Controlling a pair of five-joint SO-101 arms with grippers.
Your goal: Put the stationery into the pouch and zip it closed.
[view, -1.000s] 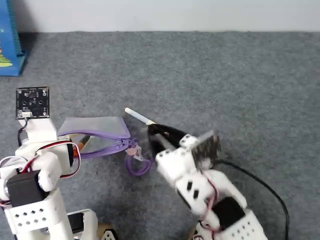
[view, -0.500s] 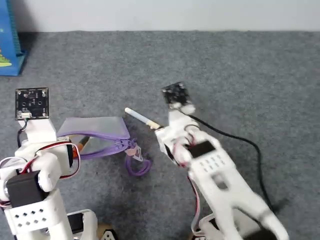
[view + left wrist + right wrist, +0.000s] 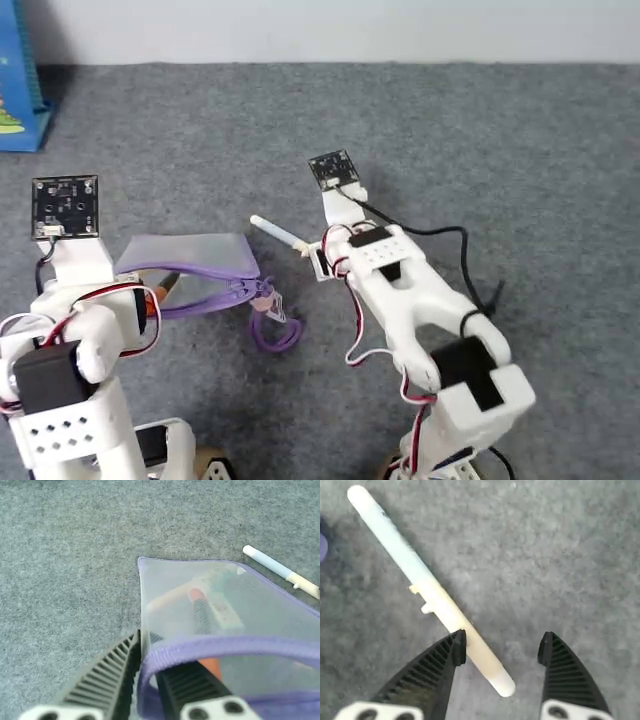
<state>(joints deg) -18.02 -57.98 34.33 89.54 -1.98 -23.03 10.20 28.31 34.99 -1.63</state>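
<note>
A clear pouch (image 3: 195, 268) with a purple zip rim lies at the left, its mouth open, a purple loop (image 3: 272, 330) trailing from its right end. My left gripper (image 3: 147, 656) is shut on the pouch (image 3: 210, 610) rim at its left end; several pens and an orange-tipped item show inside. A white and pale blue pen (image 3: 279, 234) lies on the carpet just right of the pouch. My right gripper (image 3: 501, 647) hangs open over the near end of the pen (image 3: 432, 592), one finger touching it or just beside it; in the high view the right gripper (image 3: 314, 256) sits at that end.
Grey carpet (image 3: 500, 150) covers the table, with open room to the right and at the back. A blue box (image 3: 18, 90) stands at the far left edge. The right arm's black cable (image 3: 470, 260) runs to its right.
The right arm has swung round and stretched toward the pen, bringing its gripper down over the pen's near end. The left arm, pouch and pen have stayed put.
</note>
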